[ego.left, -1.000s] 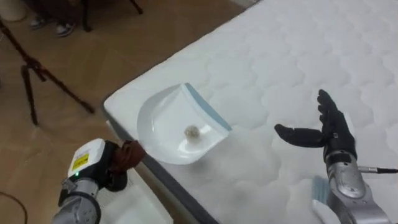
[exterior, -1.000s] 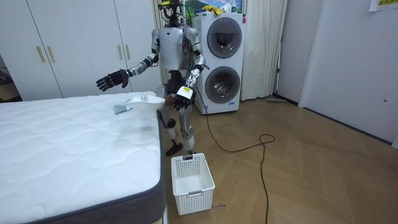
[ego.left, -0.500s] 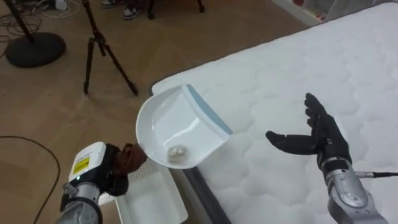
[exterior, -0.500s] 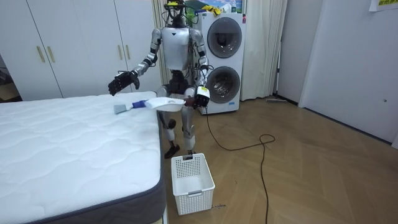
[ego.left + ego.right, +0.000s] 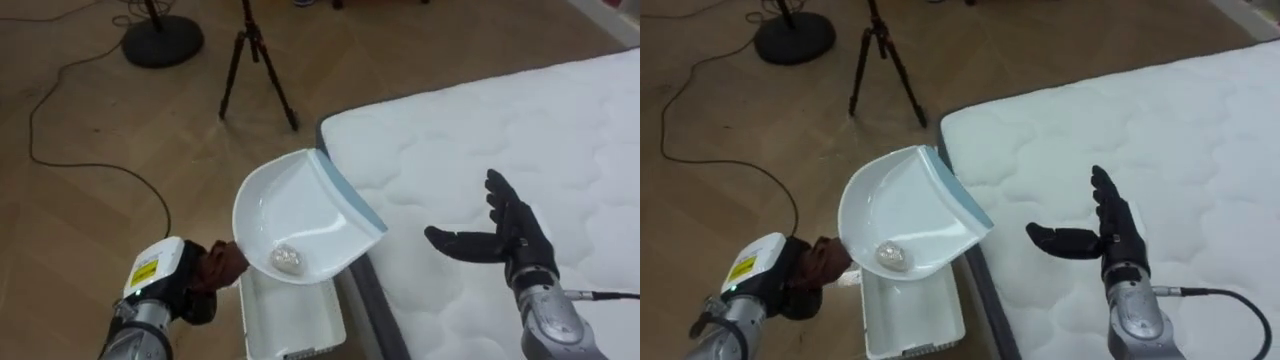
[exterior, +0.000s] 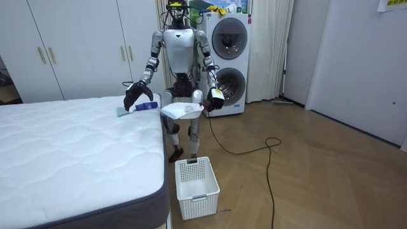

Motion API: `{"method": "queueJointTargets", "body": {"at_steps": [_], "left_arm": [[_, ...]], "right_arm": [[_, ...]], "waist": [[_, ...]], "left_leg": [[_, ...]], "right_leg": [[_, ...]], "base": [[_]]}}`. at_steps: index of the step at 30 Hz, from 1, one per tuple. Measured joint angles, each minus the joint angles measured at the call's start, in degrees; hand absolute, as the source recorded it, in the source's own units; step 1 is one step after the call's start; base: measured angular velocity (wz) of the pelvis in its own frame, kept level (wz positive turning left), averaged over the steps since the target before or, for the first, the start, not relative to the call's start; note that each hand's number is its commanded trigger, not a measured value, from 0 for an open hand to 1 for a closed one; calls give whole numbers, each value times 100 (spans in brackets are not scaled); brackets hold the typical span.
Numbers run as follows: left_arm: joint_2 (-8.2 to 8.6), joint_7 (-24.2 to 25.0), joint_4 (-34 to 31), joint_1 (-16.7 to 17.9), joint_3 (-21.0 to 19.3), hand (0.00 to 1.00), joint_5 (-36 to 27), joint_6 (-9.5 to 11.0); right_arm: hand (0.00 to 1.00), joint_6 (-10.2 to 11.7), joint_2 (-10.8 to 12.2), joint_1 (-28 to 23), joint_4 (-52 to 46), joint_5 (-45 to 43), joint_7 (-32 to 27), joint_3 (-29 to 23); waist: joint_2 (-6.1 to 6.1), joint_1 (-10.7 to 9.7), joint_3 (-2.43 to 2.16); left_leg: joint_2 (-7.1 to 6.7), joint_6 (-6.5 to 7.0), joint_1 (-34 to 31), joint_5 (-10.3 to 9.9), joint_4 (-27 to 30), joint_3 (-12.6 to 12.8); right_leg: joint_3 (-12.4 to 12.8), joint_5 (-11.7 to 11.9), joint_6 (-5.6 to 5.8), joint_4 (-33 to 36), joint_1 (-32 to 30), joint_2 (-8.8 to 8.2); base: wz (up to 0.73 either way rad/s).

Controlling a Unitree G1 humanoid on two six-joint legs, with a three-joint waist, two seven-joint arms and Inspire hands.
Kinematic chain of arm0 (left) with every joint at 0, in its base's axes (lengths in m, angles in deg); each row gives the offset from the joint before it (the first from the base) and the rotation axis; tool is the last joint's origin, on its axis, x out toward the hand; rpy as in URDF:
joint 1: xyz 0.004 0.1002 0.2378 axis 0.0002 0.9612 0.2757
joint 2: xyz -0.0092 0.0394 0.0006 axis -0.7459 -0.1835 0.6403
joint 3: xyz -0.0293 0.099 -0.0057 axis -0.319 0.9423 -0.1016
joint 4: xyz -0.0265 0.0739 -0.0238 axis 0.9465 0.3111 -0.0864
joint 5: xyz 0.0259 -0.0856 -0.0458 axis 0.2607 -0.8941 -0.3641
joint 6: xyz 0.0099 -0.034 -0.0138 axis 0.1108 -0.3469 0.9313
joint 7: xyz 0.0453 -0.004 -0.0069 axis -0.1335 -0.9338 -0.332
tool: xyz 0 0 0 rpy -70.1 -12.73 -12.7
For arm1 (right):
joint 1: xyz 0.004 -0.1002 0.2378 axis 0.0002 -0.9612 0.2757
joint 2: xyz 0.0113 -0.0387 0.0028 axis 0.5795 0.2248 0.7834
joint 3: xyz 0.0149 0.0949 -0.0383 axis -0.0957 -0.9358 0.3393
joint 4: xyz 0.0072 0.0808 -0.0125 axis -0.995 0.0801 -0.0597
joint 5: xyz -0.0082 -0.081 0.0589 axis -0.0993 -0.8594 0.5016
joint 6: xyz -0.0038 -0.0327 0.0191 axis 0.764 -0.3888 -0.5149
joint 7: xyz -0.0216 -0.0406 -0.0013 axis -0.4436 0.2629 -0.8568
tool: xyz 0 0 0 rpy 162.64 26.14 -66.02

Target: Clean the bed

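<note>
The left hand is clenched round the brown handle of the white dustpan, held above the basket beside the bed. A crumpled wad sits in the pan: light, loose, likely to roll out at a tilt. The pan looks stiff and light; its handle suits gripping. The right hand hovers over the bed, fingers spread

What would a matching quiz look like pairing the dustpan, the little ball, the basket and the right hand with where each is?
1 dustpan
2 ball
3 basket
4 right hand

A on the floor beside the mattress
B open above the mattress
C held up in the left hand
D inside the dustpan

Pairs: 1-C, 2-D, 3-A, 4-B
</note>
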Motion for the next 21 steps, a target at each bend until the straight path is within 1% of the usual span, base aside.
{"method": "queueJointTargets", "body": {"at_steps": [1,2,3,4,5,6,7,8,9,10,11,12,13,14,15,16,17,18,19,20,21], "left_arm": [[-3,10,2,0,-1,100,-3,0],[-6,50,1,-2,-4,100,-1,7],[-12,97,1,-13,-4,100,-9,21],[-21,201,1,-53,-3,100,-17,56],[-39,263,1,-104,-1,100,-16,111],[-65,274,-14,-135,-3,100,-12,206],[-84,274,-33,-143,-5,100,-15,254],[-141,275,-51,-145,-6,100,-16,334],[-215,277,-53,-146,-10,100,-12,356],[-274,280,-53,-154,-12,100,-5,361],[-399,317,-52,-201,-16,100,1,381],[-515,352,-53,-221,-46,100,0,411],[-578,370,-53,-232,-51,100,-2,437],[-669,406,-52,-237,-59,100,6,459],[-709,470,-52,-257,-57,100,8,458],[-728,494,-52,-267,-53,100,9,458],[-755,534,-52,-268,-62,100,9,456],[-768,555,-52,-269,-68,100,10,448],[-796,638,-51,-268,-109,100,14,436],[-831,672,-51,-268,-137,100,28,396],[-834,708,-50,-268,-194,100,106,350]], "right_arm": [[0,0,-1,3,6,10,0,0],[0,0,-1,8,23,11,-10,-3],[0,0,-1,16,27,11,-22,-4],[0,0,-1,42,34,4,-72,-3],[0,0,0,68,39,-7,-108,-3],[0,3,0,70,41,-63,-145,-13],[0,4,2,78,41,-93,-144,-34],[0,5,14,77,49,-141,-145,-51],[0,4,51,80,70,-269,-139,-50],[0,5,80,79,68,-282,-139,-47],[0,9,99,74,67,-291,-140,-45],[0,10,98,70,66,-291,-141,-62],[0,11,98,71,66,-281,-142,-97],[0,12,95,69,76,-261,-148,-198],[0,41,74,84,144,-261,-200,-291],[0,44,69,105,189,-255,-214,-333],[0,45,72,111,213,-245,-211,-417],[0,55,72,113,213,-245,-210,-446],[0,71,72,130,213,-247,-210,-465],[0,99,76,146,212,-248,-208,-464],[0,144,75,153,212,-268,-228,-463]], "waist": [[8,0,-3],[21,11,-11],[33,9,-7],[79,3,-2],[120,-3,16],[121,-13,13],[127,-10,20],[143,-16,24],[186,-26,42],[196,-52,45],[223,-162,63],[265,-219,87],[218,-254,70],[186,-324,70],[154,-345,63],[145,-332,63],[126,-324,55],[123,-324,52],[116,-299,49],[117,-233,47],[103,-173,40]], "left_leg": [[-17,7,7,-4,7,-8],[-61,33,21,-21,32,-27],[-82,53,17,-46,48,-36],[-95,53,2,-127,146,-59],[-120,120,2,-200,230,-112],[-201,149,43,-212,241,-177],[-244,175,55,-214,248,-216],[-372,232,83,-192,253,-481],[-395,265,131,-163,232,-706],[-396,252,153,-145,210,-818],[-402,244,182,-93,202,-1090],[-468,159,239,-20,142,-1465],[-514,129,287,52,73,-1619],[-577,55,382,127,-78,-1806],[-610,18,448,147,-139,-1898],[-627,13,481,146,-154,-1921],[-673,-45,519,112,-175,-1979],[-692,-82,525,91,-177,-2011],[-701,-187,530,29,-183,-2039],[-699,-303,526,-40,-188,-2042],[-704,-429,496,-117,-194,-1990]], "right_leg": [[-3,-15,13,48,2,-23],[-11,-62,35,198,-6,-85],[-28,-96,51,324,-25,-131],[-35,-126,67,652,-133,-203],[-8,-131,69,1144,-310,-310],[137,-126,60,1578,-508,-426],[283,-109,37,1790,-647,-455],[639,-118,16,2156,-909,-404],[851,-168,-62,2335,-1104,-228],[904,-184,-86,2357,-1197,-128],[976,-188,-96,2236,-1344,79],[1103,-181,-101,1930,-1490,264],[1183,-174,-103,1764,-1562,309],[1346,-105,-134,1383,-1681,368],[1538,53,-122,1028,-1725,410],[1596,155,-114,876,-1732,433],[1702,379,-148,555,-1741,472],[1732,498,-168,402,-1730,479],[1743,744,-169,116,-1695,496],[1727,984,-199,-105,-1621,558],[1672,1371,-289,-220,-1478,574]], "base": [[11],[13],[16],[14],[20],[17],[11],[0],[0],[25],[59],[66],[67],[63],[58],[49],[33],[34],[21],[10],[0]]}}
